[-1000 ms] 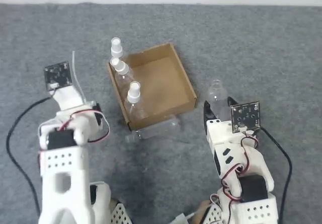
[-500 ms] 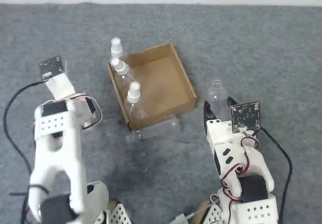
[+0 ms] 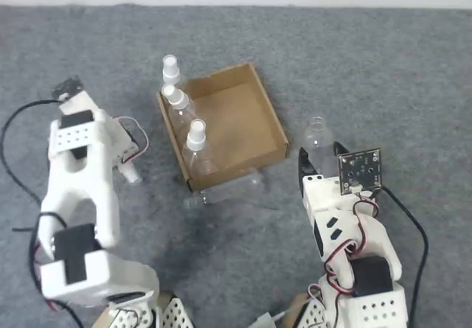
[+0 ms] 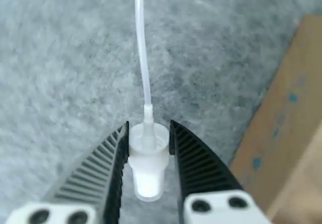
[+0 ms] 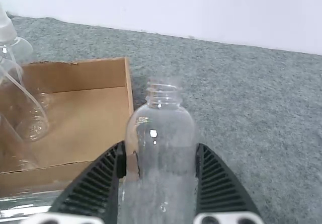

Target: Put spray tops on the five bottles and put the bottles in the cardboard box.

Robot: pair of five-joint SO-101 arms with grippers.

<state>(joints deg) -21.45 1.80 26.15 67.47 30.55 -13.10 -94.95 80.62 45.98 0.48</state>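
Our left gripper (image 4: 148, 129) is squeezed shut on a spray top (image 4: 147, 163), with one finger on each side of it. The top's thin tube (image 4: 141, 43) sticks straight out in front of the fingers, over the grey mat (image 4: 60, 58).

Our right gripper (image 5: 160, 152) is squeezed on a clear bottle (image 5: 161, 118). The bottle stands straight up. Its neck is open at the top and has no cap.

From above, the cardboard box (image 3: 236, 118) sits between our two arms. So the bottle (image 3: 317, 138) is on the far side of the box from the spray top. Our right arm is already at the bottle, and our left arm is well away from it.

We think the tube has to point down into that open neck. For that, the top must come across over the box and line up with the standing bottle.
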